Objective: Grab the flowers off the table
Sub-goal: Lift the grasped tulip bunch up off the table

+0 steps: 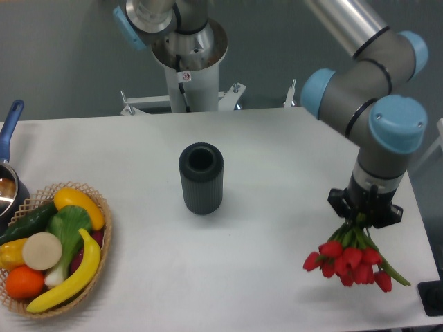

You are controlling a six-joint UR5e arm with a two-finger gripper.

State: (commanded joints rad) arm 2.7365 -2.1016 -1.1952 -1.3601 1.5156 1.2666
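Only one fixed view is given, set high in front of the table [263, 145]; it's aimed down toward the arm's base [185, 66].

Hiding the upper stems of the flowers [349, 261] inside the gripper [365, 220], its fingertips not showing from above. Getting cut by the left edge, beside the wicker basket [97, 238]: a pot [8, 188] with blue handle.

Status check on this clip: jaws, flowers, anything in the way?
Gripper shut on the flowers, stems clamped, blooms hanging down. Bunch looks clear of the table. Dark vase and fruit basket well off to the side, nothing obstructing.
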